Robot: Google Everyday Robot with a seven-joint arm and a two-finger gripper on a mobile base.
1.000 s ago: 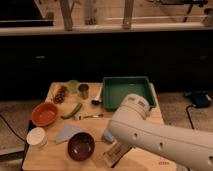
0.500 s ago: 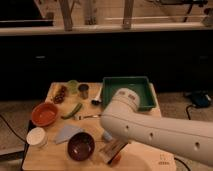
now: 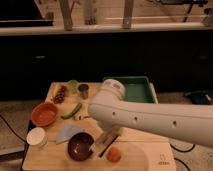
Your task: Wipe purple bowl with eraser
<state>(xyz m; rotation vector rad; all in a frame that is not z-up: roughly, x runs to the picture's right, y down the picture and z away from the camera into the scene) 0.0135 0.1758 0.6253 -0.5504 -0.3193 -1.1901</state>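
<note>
Swinging further left than half a second ago, the white arm (image 3: pixel 150 117) now reaches across the table (image 3: pixel 145 157), and its hand (image 3: pixel 106 139) is held well above it, just right of the purple bowl (image 3: pixel 80 146); whether it is open or closed cannot be told, and the eraser cannot be made out. An orange ball (image 3: pixel 114 154) lies just beside the hand. Around the pale wooden table stand an orange bowl (image 3: pixel 44 113), a white container (image 3: pixel 37 136), a light blue piece (image 3: pixel 68 133), a green pod (image 3: pixel 71 111), a metal cup (image 3: pixel 83 91) and a green tray (image 3: pixel 135 90). Behind is a dark wall under a pale ledge. A small mark at the table's corner is unreadable.
</note>
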